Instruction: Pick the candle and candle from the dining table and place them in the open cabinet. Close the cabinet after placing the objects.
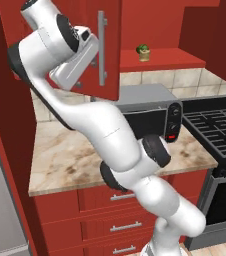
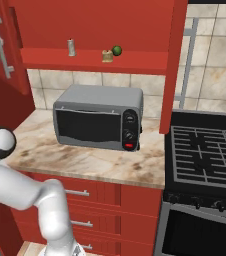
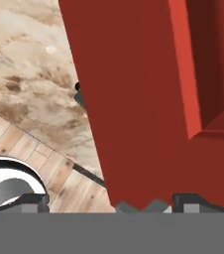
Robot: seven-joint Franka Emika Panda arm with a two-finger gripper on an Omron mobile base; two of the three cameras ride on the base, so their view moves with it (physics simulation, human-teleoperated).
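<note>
In the right base view the cabinet point(image 2: 95, 59) fills the top of the frame with its doors swung open, and both candles stand on its red shelf: the slim pale candle point(image 2: 71, 47) is upright at upper left of centre, and the squat olive-gold candle point(image 2: 107, 56) sits to its right, just beside a small green ball point(image 2: 117, 50). In the left base view the stub point(image 1: 144, 54) shows on the same shelf at upper centre, with green above it. The left cabinet door point(image 1: 105, 47), with its long silver bar handle point(image 1: 102, 48), stands open in the upper left of that view, and the arm's hand is raised right against it; the gripper point(image 1: 85, 67) is close to the door's face near the handle. In the hand view the red door panel point(image 3: 139, 99) takes up the frame's middle and right, and the dark finger tips point(image 3: 34, 201) stand far apart at the bottom edge, spread wide with the panel's lower edge between them. Below the cabinet a grey toaster oven point(image 2: 99, 117) rests on the marble counter point(image 2: 85, 162), beside a black stove point(image 2: 205, 150).
</note>
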